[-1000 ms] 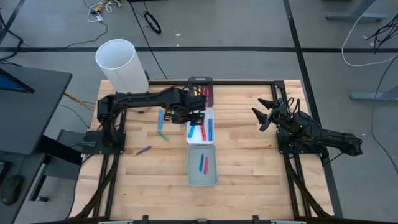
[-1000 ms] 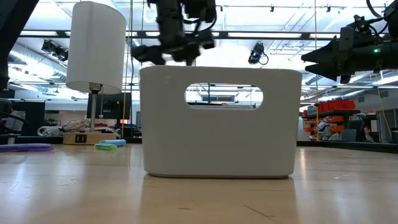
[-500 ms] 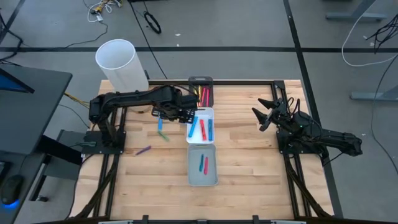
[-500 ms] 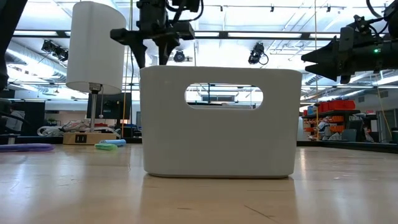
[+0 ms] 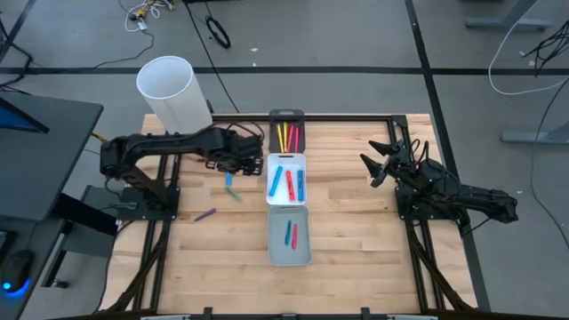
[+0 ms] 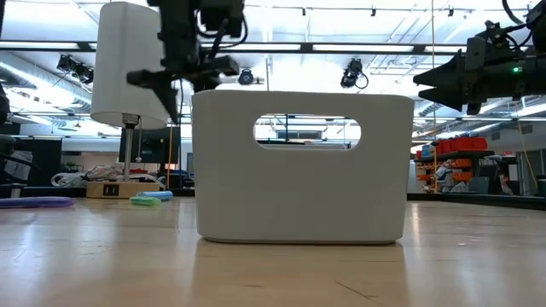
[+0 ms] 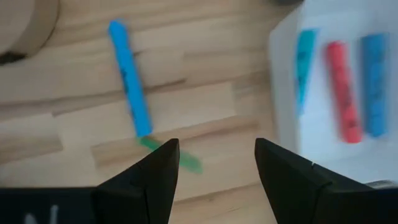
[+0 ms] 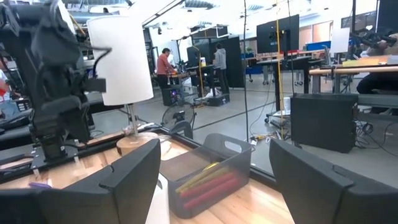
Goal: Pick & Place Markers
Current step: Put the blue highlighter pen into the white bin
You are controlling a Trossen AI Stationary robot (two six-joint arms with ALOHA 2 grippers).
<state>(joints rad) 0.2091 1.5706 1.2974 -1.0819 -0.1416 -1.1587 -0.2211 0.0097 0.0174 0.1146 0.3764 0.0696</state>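
Left gripper (image 7: 214, 163) over loose markers, jaws released and empty.
A blue marker (image 7: 129, 77) and green marker (image 7: 179, 157) lie on the counter (image 5: 356, 222) beside the white tray (image 5: 286, 204); right gripper (image 5: 380, 161) waits apart, jaws released.

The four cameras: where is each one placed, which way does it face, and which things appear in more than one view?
High view: above the table, facing straight down; shows both arms, left gripper beside the white tray, right gripper waiting open.
Low view: at tabletop height, facing level across; the grey tray fills it, the arms hang above.
Left wrist view: looks down past its own open fingers at the blue marker and green marker.
Right wrist view: looks across the table at the black tray.
Shared: the white cylinder, in three views.
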